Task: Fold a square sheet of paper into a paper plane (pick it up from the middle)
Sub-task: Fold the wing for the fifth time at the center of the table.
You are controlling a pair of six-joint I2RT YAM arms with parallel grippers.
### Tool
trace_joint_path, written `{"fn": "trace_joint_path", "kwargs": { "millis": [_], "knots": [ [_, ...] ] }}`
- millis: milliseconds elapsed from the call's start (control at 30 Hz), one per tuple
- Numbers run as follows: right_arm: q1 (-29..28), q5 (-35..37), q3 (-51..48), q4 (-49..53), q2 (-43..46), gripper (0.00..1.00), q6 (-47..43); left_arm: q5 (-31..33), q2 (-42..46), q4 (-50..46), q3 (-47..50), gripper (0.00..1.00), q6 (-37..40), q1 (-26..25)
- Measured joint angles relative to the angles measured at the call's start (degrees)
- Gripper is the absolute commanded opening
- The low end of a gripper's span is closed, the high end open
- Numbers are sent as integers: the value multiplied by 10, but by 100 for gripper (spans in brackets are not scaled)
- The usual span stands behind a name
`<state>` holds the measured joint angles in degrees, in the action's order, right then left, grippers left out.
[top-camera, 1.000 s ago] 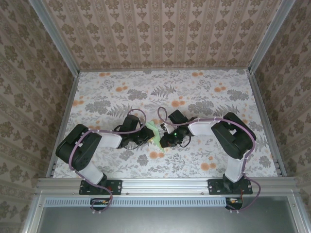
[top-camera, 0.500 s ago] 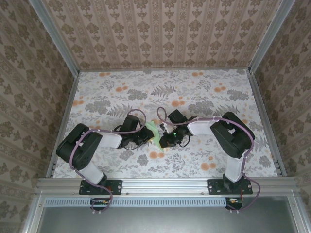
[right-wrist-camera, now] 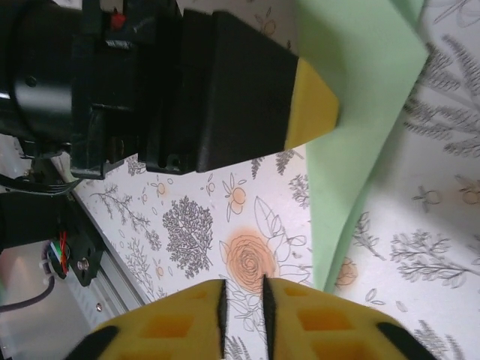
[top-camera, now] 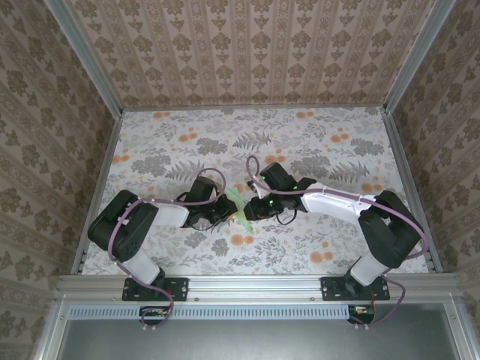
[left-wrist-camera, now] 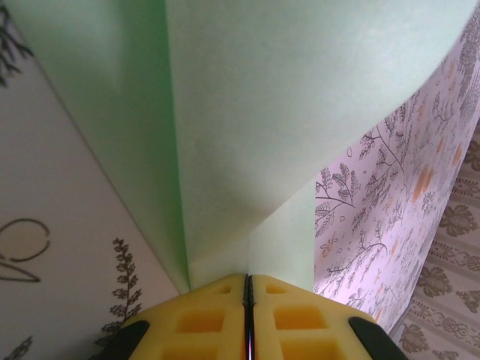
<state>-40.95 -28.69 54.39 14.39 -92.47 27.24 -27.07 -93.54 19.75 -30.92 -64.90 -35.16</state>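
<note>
While my left gripper [left-wrist-camera: 247, 283] clamps the half-folded square sheet of paper [left-wrist-camera: 300, 97] at mid-table and my right gripper [right-wrist-camera: 241, 294] hangs beside it, barely parted and empty, I judge the next fold needs my right catching the free corner.

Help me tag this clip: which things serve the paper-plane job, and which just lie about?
Job: green paper, partly folded; left claw, pinching it; right claw, empty.
Lying about: floral tabletop; patterned walls; metal rail.
</note>
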Motion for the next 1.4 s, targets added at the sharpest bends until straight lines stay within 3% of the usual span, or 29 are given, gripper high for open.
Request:
{"fn": "trace_joint_path", "kwargs": {
  "millis": [400, 1400],
  "knots": [
    [-24, 0, 37, -20, -115, 6, 37, -1, -2, -1, -2, 9, 0, 0],
    [-1, -22, 16, -100, -146, 4, 78, -1, -2, -1, -2, 0, 0, 0]
  ]
}}
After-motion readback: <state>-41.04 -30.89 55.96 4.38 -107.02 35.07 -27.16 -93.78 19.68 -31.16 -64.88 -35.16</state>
